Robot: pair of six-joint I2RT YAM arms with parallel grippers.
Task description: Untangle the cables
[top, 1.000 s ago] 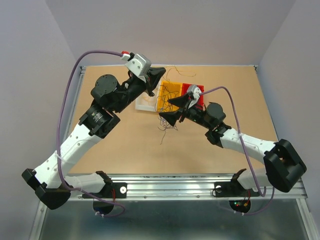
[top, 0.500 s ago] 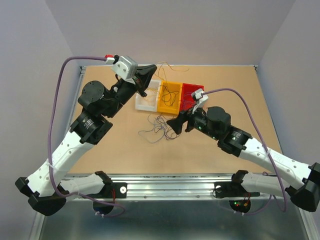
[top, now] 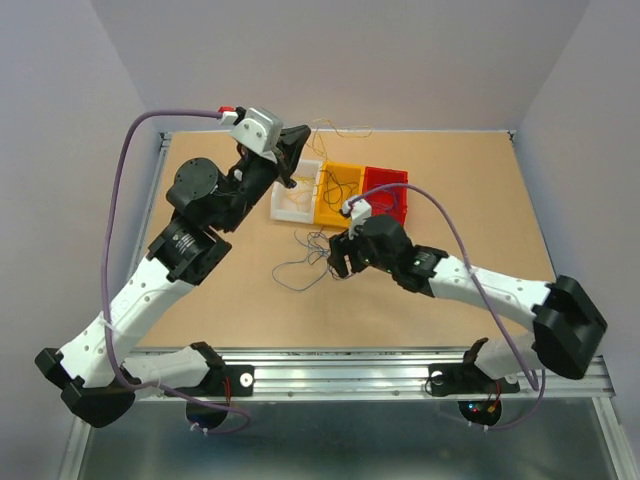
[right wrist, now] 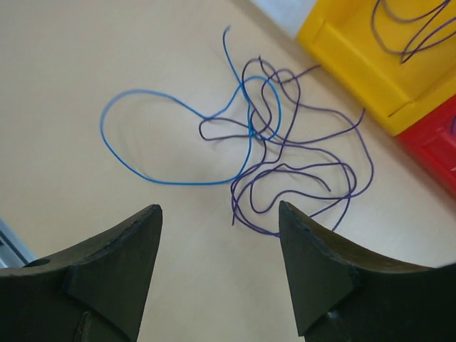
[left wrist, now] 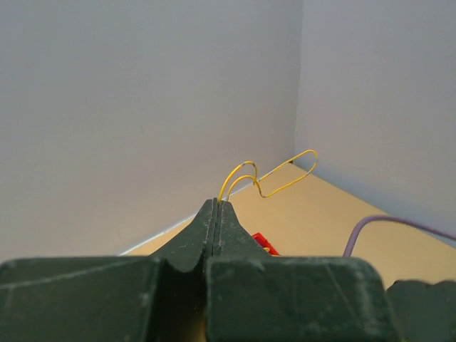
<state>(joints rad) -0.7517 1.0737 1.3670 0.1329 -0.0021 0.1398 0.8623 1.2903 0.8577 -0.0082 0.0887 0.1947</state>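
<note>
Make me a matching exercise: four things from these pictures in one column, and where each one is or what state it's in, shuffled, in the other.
Column one
1 yellow wire
2 blue wire
3 right gripper
4 red bin

Column two
A open above the table
B next to the yellow bin
C pinched in the left gripper
D lying in a loop on the table

Pairs: 1-C, 2-D, 3-A, 4-B

Both arms have white links, black joints, trailing lilac cables and dark, wedge-shaped pincer fingers.
</note>
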